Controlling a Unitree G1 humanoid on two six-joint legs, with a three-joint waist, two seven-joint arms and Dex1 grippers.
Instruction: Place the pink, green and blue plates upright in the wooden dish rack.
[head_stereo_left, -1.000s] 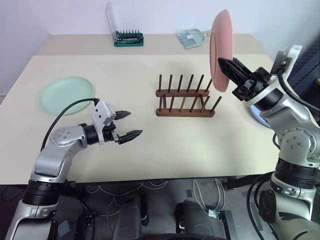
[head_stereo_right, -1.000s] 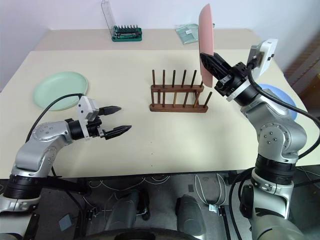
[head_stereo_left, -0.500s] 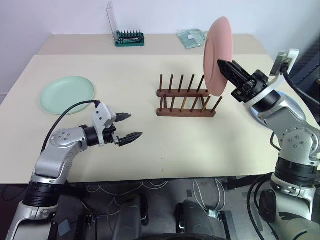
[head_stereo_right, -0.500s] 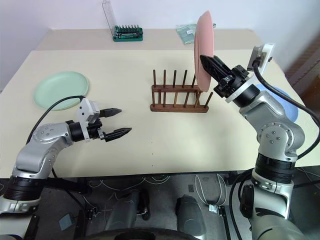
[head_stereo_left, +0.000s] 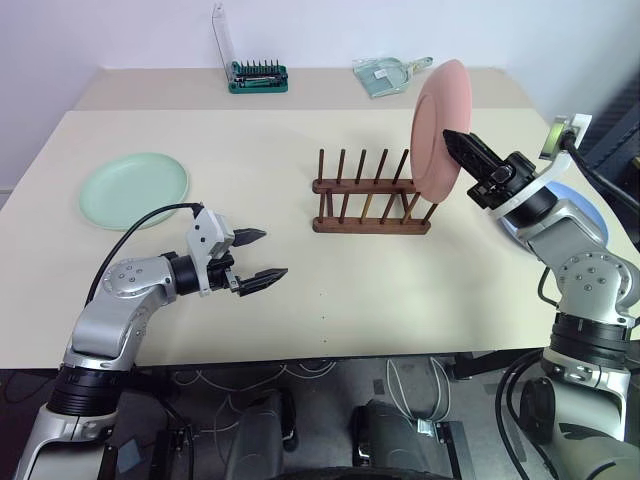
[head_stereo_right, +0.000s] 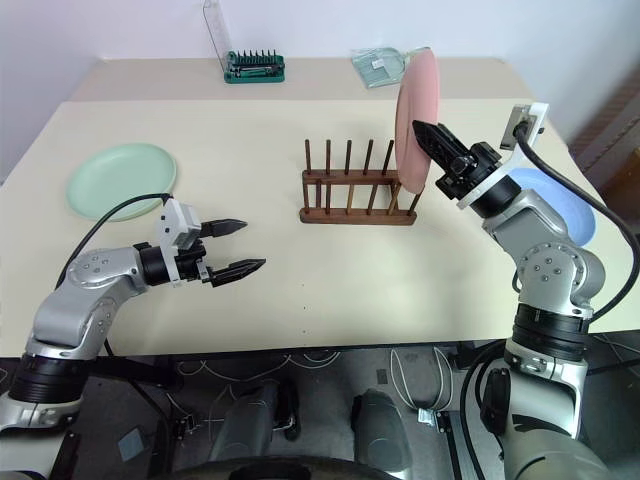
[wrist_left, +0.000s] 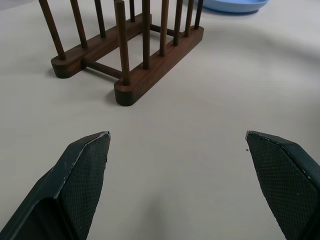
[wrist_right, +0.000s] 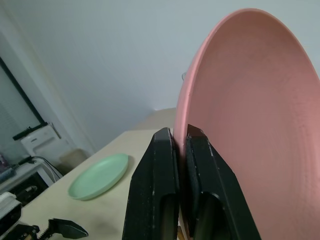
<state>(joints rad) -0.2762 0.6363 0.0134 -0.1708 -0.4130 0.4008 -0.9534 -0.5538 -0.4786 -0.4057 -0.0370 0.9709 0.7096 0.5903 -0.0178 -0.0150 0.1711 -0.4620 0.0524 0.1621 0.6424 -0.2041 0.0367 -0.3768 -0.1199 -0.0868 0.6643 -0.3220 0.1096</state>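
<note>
Three plates, one gripped on edge over the rack

Pink plate (head_stereo_left: 441, 128) held upright, rim pinched by right tool (head_stereo_left: 455, 140), fingers clenched on either face of it. Plate's lower edge hanging at the right end of wooden dish rack (head_stereo_left: 369, 196), just above or among the last pegs; contact with the rack impossible to tell. No plate yet standing in the rack, pegs bare.

Green plate (head_stereo_left: 134, 188) lying flat on the worktop (head_stereo_left: 300, 300), far to the left, well apart from the rack. Blue plate (head_stereo_right: 553, 200) lying flat at the right edge, partly hidden behind the right arm.

Left tool (head_stereo_left: 256, 256) hovering low over the worktop between green plate and rack, fingers spread wide, gripping nothing, pointed toward the rack.

Green tool case (head_stereo_left: 258, 76) and a clear dustpan resting at the far edge
</note>
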